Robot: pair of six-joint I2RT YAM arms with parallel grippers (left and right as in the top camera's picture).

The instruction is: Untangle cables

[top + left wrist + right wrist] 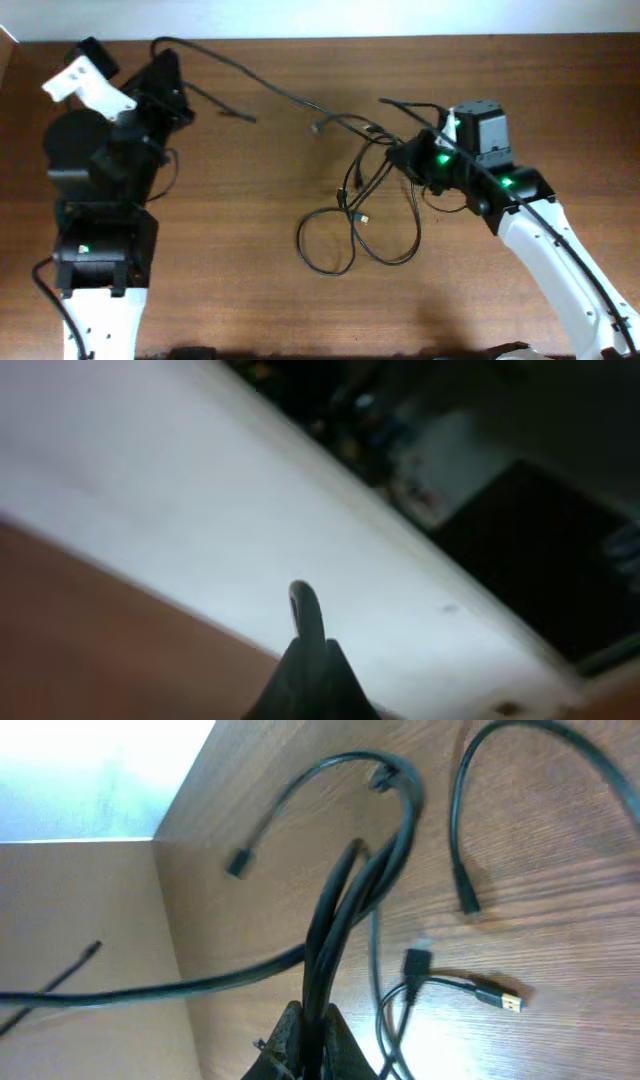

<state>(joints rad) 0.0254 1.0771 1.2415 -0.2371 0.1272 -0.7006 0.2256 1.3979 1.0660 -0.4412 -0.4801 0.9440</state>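
Observation:
The cables (pixel 355 215) are thin black cords lying in loose loops mid-table, with a gold-tipped plug (pixel 363 217) among them. One cord (pixel 262 85) runs from the tangle up-left to my left gripper (pixel 165 62). In the left wrist view that gripper (pixel 310 648) is shut on a short black cord end (pixel 305 605) that sticks out above its tips. My right gripper (pixel 405 157) sits at the tangle's upper right. In the right wrist view it (pixel 318 1018) is shut on a bundle of cable strands (pixel 350 890). The gold-tipped plug (pixel 508 1001) lies on the wood to its right.
A loose cord end with a small plug (pixel 248 118) lies right of the left arm. The wooden table (pixel 240 220) ends close behind both grippers, at a pale wall (pixel 200 510). The right arm's white link (pixel 560 260) crosses the table's right side.

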